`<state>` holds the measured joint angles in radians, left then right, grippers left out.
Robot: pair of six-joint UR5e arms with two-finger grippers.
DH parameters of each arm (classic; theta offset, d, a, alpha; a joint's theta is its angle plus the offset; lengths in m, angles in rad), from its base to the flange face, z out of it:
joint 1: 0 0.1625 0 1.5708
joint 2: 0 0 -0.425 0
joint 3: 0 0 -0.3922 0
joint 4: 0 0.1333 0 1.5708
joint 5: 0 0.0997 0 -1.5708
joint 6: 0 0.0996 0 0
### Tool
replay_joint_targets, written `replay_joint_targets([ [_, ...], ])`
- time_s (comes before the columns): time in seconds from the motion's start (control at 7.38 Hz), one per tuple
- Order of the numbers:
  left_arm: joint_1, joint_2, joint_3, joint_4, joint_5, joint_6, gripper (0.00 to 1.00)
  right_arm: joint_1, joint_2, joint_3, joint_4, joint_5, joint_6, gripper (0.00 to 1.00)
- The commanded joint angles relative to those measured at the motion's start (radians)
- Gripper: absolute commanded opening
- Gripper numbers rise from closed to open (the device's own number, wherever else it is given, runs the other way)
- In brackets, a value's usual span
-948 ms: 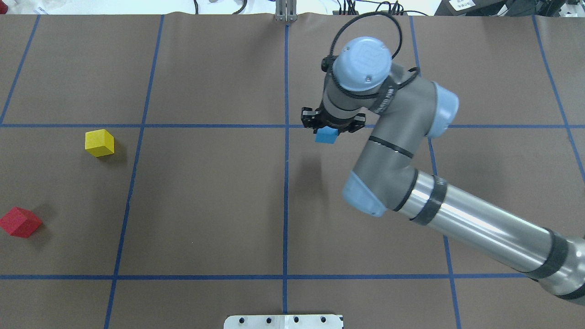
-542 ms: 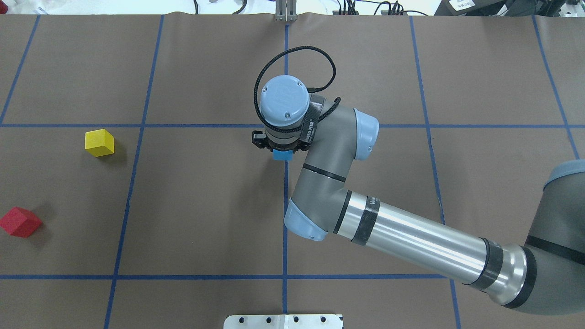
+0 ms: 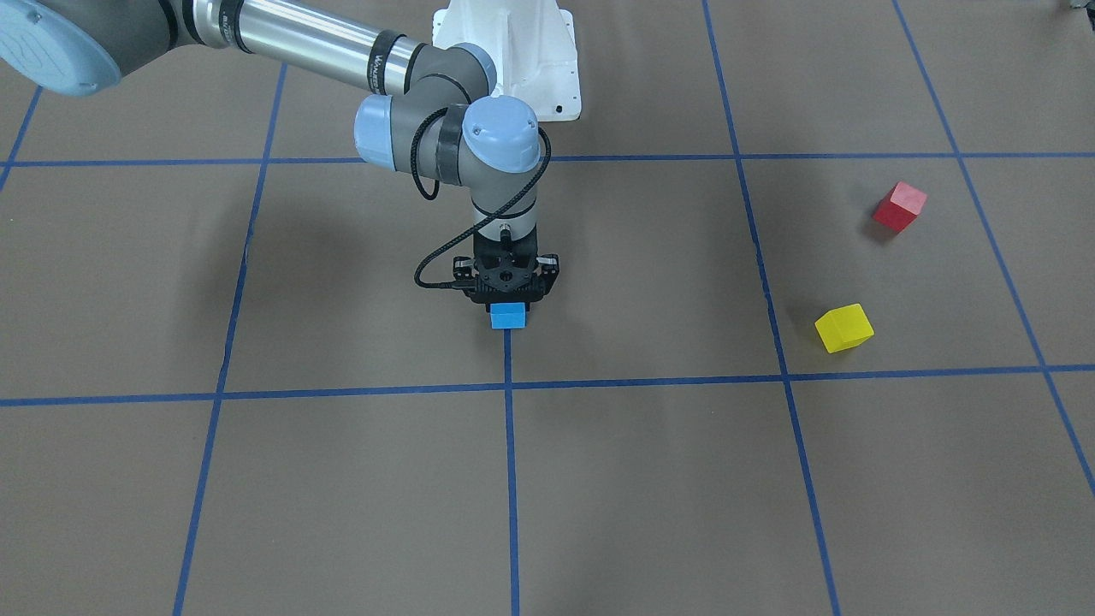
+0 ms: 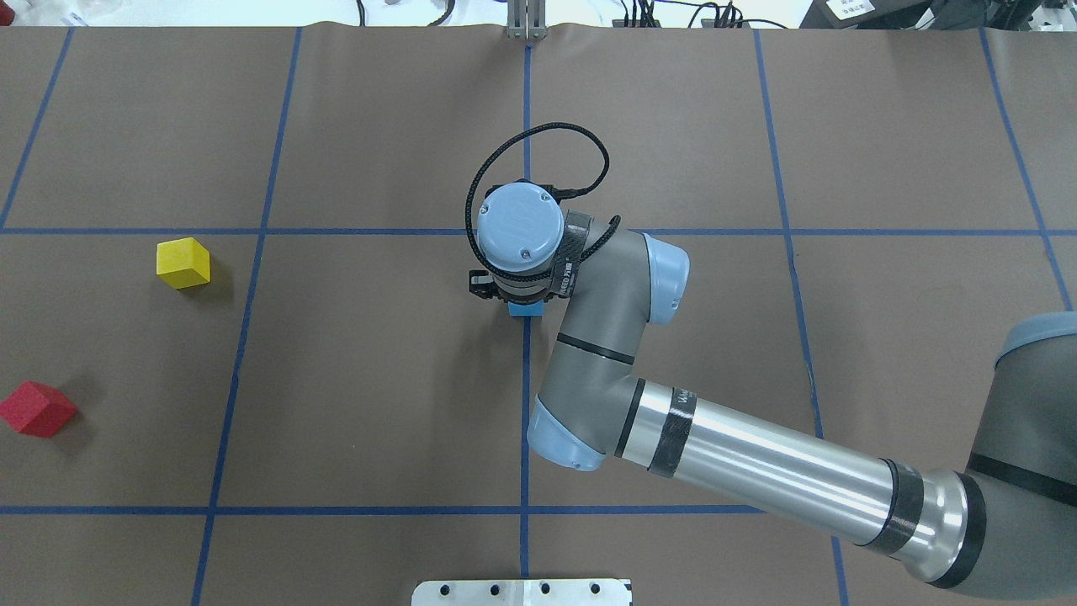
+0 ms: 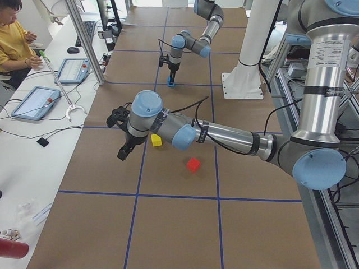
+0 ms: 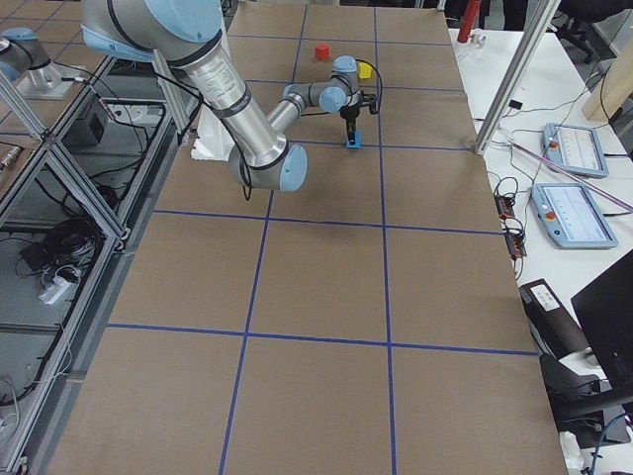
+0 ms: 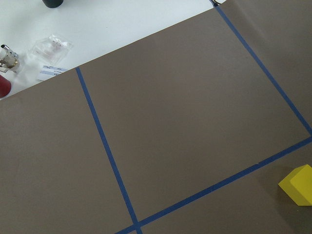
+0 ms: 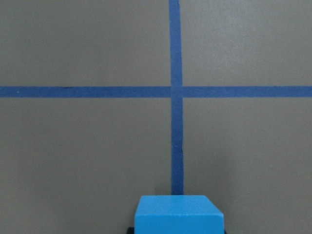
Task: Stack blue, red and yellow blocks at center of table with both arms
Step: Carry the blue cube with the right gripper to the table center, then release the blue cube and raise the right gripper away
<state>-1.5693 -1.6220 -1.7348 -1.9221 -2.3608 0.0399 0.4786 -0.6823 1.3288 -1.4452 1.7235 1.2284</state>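
Note:
My right gripper (image 3: 507, 306) points straight down over the table's (image 4: 379, 379) centre line, shut on the light blue block (image 3: 507, 317) (image 4: 527, 309). The block is very low; whether it touches the table I cannot tell. In the right wrist view the blue block (image 8: 179, 214) sits on the tape line below a crossing. The yellow block (image 4: 183, 263) (image 7: 298, 185) and the red block (image 4: 37, 409) (image 3: 899, 206) lie apart on the robot's left side. My left gripper (image 5: 120, 150) hovers near the yellow block (image 5: 156, 140); open or shut I cannot tell.
The white pedestal (image 4: 522, 592) stands at the table's near edge. A person (image 5: 12, 39) sits at a side bench with tablets (image 5: 35, 102) beyond the far edge. Open brown surface lies between the centre and the two loose blocks.
The right arm has carried the blue block leftward from right of the centre line onto it, then lowered it. The yellow and red blocks have not moved.

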Motion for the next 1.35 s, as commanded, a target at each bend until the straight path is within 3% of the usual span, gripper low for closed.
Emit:
replay_joint_targets([
  [0.0,0.000,0.001,-0.002,0.000,0.000,0.000,1.00,-0.002,0.001,0.009,0.002,-0.007,-0.007,1.00],
  [0.27,0.000,0.001,-0.002,0.000,0.000,0.000,1.00,0.033,0.001,0.059,-0.001,0.005,-0.016,1.00],
  [0.54,0.002,-0.004,-0.020,-0.006,-0.002,-0.069,1.00,0.232,-0.014,0.144,-0.045,0.190,-0.026,1.00],
  [0.68,0.024,0.001,-0.015,-0.090,-0.023,-0.081,1.00,0.350,-0.070,0.199,-0.075,0.284,-0.100,1.00],
  [0.95,0.136,0.010,-0.025,-0.135,-0.087,-0.282,1.00,0.585,-0.301,0.367,-0.110,0.434,-0.412,1.00],
  [1.22,0.269,0.053,-0.023,-0.280,-0.045,-0.550,1.00,0.737,-0.451,0.374,-0.103,0.502,-0.748,1.00],
])
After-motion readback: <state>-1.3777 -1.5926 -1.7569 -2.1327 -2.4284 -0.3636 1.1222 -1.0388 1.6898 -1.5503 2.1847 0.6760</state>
